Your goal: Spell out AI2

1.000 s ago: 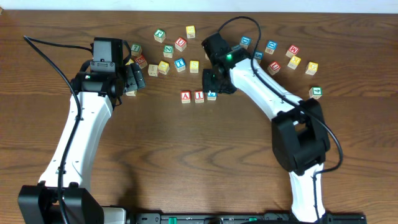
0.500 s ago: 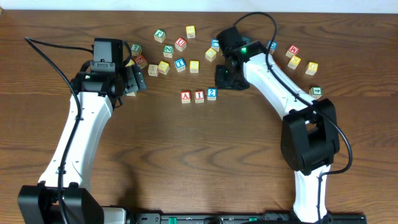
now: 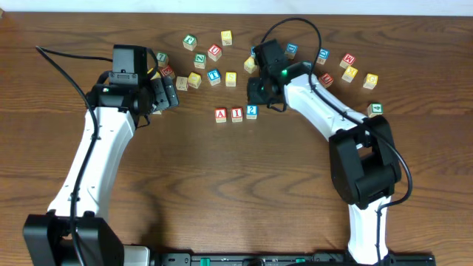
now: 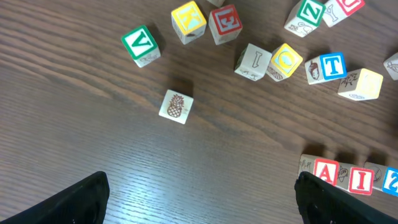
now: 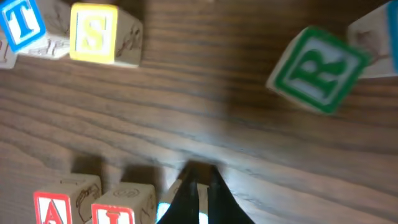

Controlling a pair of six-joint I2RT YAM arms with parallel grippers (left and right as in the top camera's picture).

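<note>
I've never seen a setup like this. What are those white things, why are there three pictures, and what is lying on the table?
The white things are two robot arms, a left arm and a right arm, at a wooden table. One picture looks down from above. The other two come from small cameras on each arm's wrist. Each arm ends in a two-fingered pincer. The left pincer is open and empty. The right pincer is shut, holds nothing, and is close to a row of three toy blocks: A, I and 2. Other lettered blocks lie scattered farther back.
</note>
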